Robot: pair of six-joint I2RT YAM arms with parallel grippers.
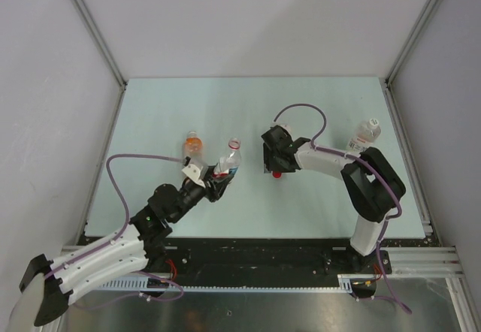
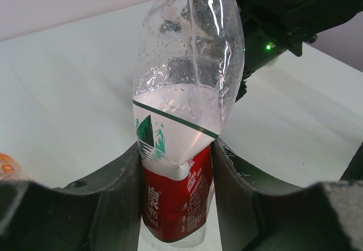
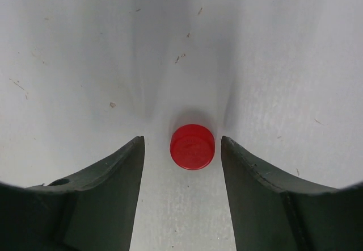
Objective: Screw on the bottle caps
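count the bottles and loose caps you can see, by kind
bottles: 3 (orange-drink bottle, red-label bottle, white-label bottle)
loose caps: 1 (red cap)
total: 4
no loose white cap can be made out in these views

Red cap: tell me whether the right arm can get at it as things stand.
Probably yes. The right hand hangs open over the red cap, which lies between its fingers with a gap on each side and nothing blocking.
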